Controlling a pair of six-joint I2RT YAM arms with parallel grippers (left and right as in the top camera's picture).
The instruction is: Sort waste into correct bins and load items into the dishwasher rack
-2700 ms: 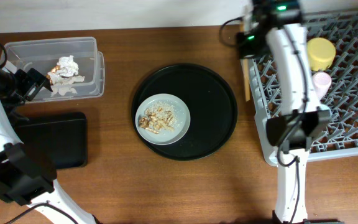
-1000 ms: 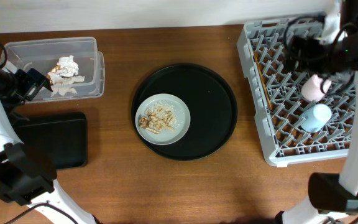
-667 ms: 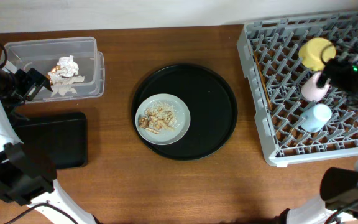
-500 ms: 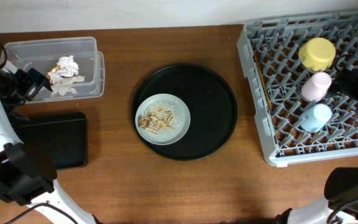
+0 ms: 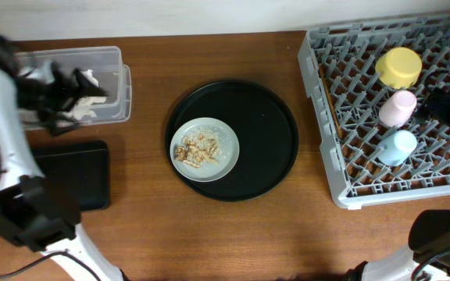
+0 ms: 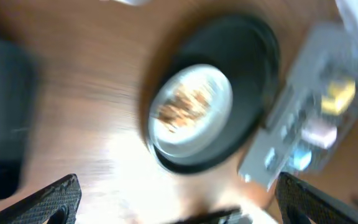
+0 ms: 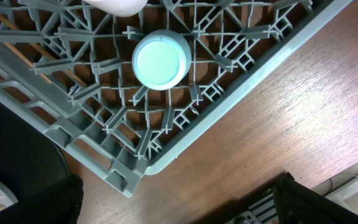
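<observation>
The grey dishwasher rack [image 5: 350,117] at the right holds a yellow bowl [image 5: 399,66], a pink cup [image 5: 397,108] and a light-blue cup [image 5: 398,146], all upside down. Thin wooden chopsticks [image 7: 73,76] lie in the rack's bottom. The pale plate [image 5: 213,160] with food scraps [image 5: 196,148] sits on the round black tray [image 5: 264,125]. My left gripper [image 5: 73,87], blurred with motion, hangs open over the clear tub [image 5: 53,58], where the paper wad [image 5: 91,76] lies. My right gripper [image 5: 436,105] is open and empty above the rack's right side.
The shallow black rectangular tray [image 5: 73,176] lies at the front left, below the tub. The blurred left wrist view takes in the plate [image 6: 191,106] and the rack [image 6: 303,124]. Bare wood runs along the rack's front corner [image 7: 129,177].
My left arm has swung right, from the clear tub's left end to further over the tub. My right arm drew back from the rack's middle to its right side.
</observation>
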